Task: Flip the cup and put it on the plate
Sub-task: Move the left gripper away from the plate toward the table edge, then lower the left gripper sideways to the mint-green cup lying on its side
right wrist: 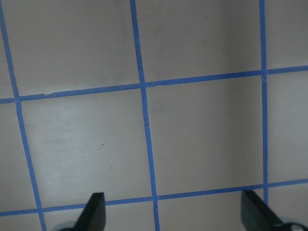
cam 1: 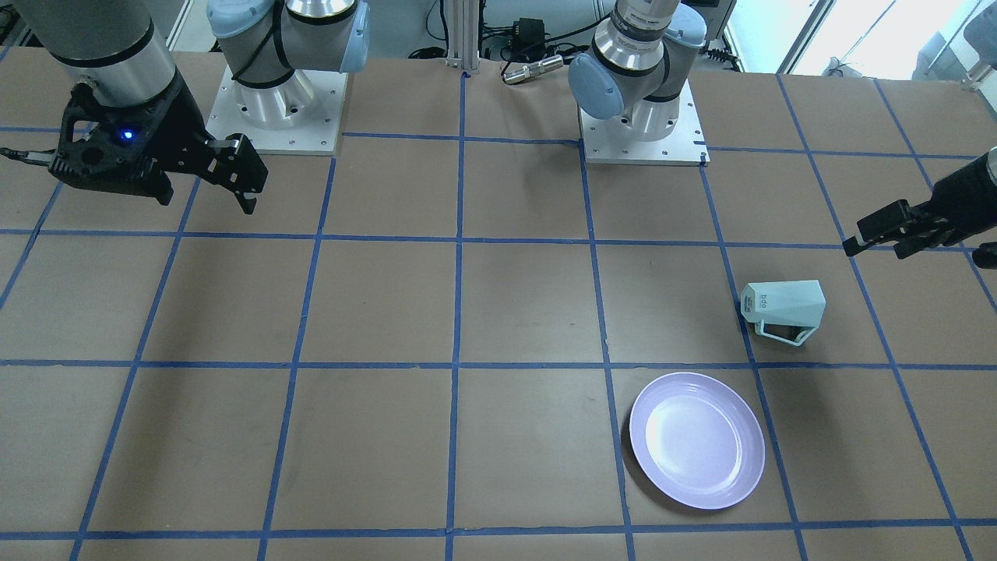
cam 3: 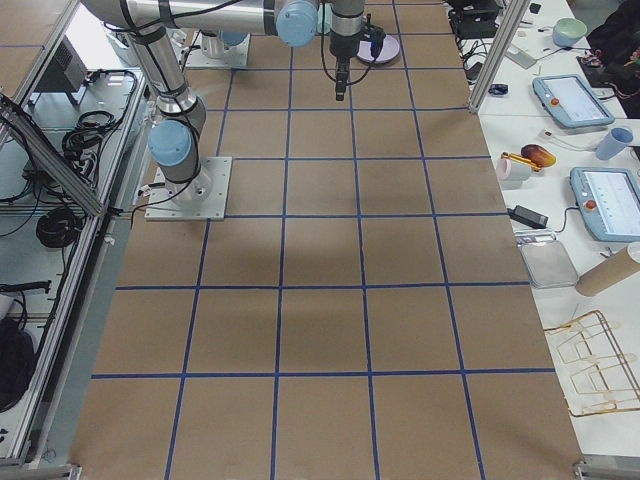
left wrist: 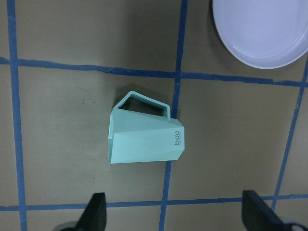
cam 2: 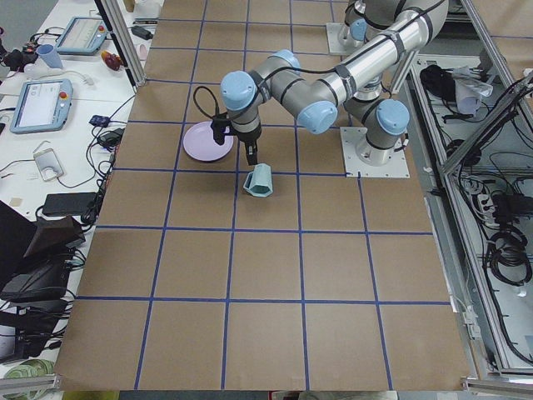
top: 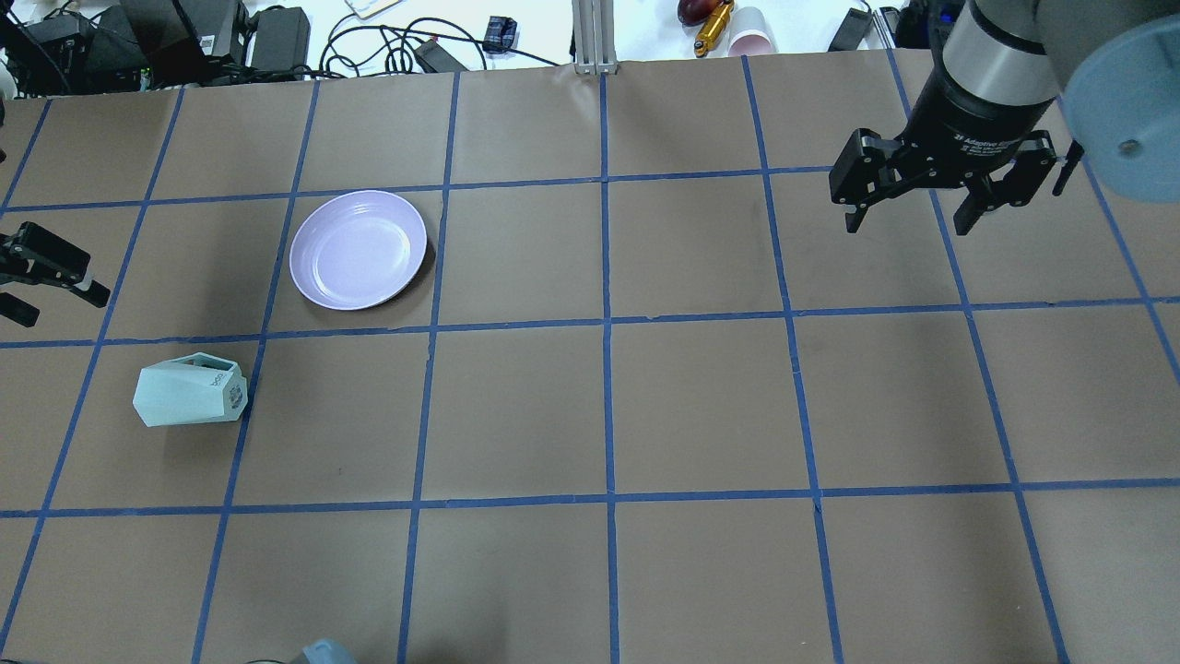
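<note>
The mint-green cup [top: 189, 395] lies on its side on the brown table, handle toward the far edge and base with the printed mark toward the table's middle. It also shows in the front view [cam 1: 783, 308] and the left wrist view [left wrist: 144, 139]. The lavender plate [top: 358, 249] sits empty a little beyond it, and shows in the front view [cam 1: 695, 440] and at the wrist view's top right [left wrist: 264, 33]. My left gripper [top: 46, 277] is open and empty, raised above the table beside the cup. My right gripper [top: 911, 221] is open and empty, far off over the right half.
Blue tape lines grid the table. The two arm bases [cam 1: 276, 101] [cam 1: 642, 117] stand at the robot's edge. A metal post [top: 595, 37], cables and a pink cup [top: 751, 41] lie beyond the far edge. Control tablets sit on a side bench [cam 2: 37, 104].
</note>
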Robot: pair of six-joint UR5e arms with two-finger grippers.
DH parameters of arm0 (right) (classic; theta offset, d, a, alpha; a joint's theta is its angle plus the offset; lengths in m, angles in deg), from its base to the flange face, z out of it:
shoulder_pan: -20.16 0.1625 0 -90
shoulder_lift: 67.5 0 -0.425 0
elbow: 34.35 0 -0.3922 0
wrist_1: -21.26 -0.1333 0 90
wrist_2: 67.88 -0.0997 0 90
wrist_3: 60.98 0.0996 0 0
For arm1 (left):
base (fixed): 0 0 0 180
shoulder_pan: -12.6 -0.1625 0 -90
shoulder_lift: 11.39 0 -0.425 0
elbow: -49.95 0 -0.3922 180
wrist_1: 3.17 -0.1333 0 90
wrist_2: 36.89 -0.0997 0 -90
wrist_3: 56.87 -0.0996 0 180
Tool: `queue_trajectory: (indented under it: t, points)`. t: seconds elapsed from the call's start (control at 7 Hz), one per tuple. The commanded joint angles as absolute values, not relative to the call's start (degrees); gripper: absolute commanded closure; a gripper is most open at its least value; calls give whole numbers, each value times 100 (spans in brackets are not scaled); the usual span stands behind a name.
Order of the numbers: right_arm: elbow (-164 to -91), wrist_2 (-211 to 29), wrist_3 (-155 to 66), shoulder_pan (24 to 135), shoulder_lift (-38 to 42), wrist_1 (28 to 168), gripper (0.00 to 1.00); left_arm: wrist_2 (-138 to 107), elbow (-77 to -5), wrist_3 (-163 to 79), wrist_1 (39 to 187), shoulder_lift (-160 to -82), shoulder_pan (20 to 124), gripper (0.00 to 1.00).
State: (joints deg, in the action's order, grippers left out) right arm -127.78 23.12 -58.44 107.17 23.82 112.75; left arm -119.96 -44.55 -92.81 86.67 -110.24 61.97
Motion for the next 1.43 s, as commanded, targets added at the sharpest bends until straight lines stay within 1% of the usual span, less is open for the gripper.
queue_trajectory:
  t: [0.0,0.57,1.29]
  points:
    - [-12777,2317,-5843,10717,2382,11275,0,-11802,-4576,-10122,8648,-11429,5638,0]
    - [-12777,2309,-5843,10717,2382,11275,0,-11335,-4585,-10766,8595,-12124,5585,0]
    - [-12777,2309,-5843,10717,2382,11275,0,-11089,-4707,-11163,8560,-12714,5584,0]
